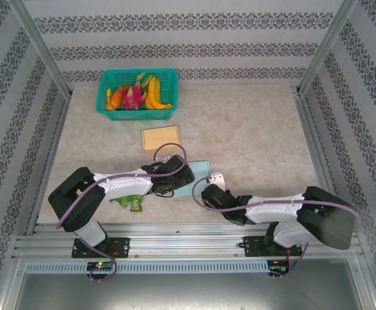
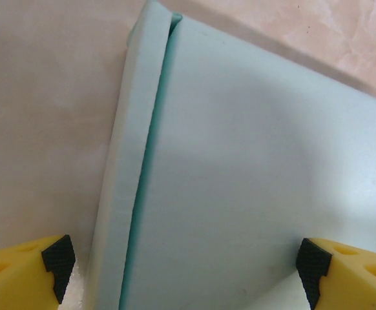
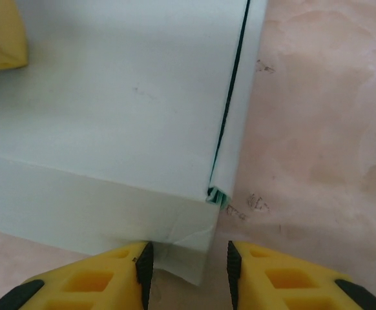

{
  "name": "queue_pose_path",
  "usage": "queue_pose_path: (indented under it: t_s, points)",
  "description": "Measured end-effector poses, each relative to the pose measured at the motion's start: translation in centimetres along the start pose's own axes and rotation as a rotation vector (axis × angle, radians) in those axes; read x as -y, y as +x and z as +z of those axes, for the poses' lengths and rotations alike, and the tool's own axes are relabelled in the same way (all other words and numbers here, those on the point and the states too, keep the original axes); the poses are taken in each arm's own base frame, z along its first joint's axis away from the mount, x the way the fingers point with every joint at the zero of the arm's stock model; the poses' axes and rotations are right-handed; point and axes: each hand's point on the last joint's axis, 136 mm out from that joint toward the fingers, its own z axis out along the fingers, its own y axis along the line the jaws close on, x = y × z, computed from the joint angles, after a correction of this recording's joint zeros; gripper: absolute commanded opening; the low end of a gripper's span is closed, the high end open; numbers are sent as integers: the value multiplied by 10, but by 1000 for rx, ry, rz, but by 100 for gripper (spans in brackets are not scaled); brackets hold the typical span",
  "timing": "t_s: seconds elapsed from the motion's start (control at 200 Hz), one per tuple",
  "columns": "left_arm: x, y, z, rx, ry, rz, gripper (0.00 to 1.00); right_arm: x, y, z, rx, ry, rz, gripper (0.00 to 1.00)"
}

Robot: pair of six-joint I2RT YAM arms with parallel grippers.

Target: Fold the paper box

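Note:
The paper box (image 1: pixel 200 169) is a pale blue-green flat carton lying on the table between my two arms. My left gripper (image 1: pixel 173 174) sits at its left side. In the left wrist view the left gripper (image 2: pixel 185 270) is wide open, with the box's broad panel (image 2: pixel 252 161) and its folded side flap spanning the gap. My right gripper (image 1: pixel 214 183) is at the box's near right corner. In the right wrist view the right gripper (image 3: pixel 188 271) is partly open around the corner of a bottom flap (image 3: pixel 188 252). The left pad is at the paper and the right pad stands apart from it.
A teal basket (image 1: pixel 168 76) of toy fruit stands at the back left. A flat tan cardboard piece (image 1: pixel 161 139) lies just behind the box. A small green item (image 1: pixel 130 203) lies by the left arm. Metal frame posts and patterned walls bound the table.

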Motion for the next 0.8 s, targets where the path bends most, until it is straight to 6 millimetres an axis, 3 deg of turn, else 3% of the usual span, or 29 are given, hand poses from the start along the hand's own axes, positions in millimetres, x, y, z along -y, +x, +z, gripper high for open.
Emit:
queue_pose_path:
  t_s: [0.43, 0.799]
  points:
    - [-1, 0, 1, 3, -3, -2, 91, 0, -4, 7, -2, 18, -16, 38]
    - [-1, 4, -11, -11, -2, 24, 93, 0, -35, -19, 67, -87, 80, 40]
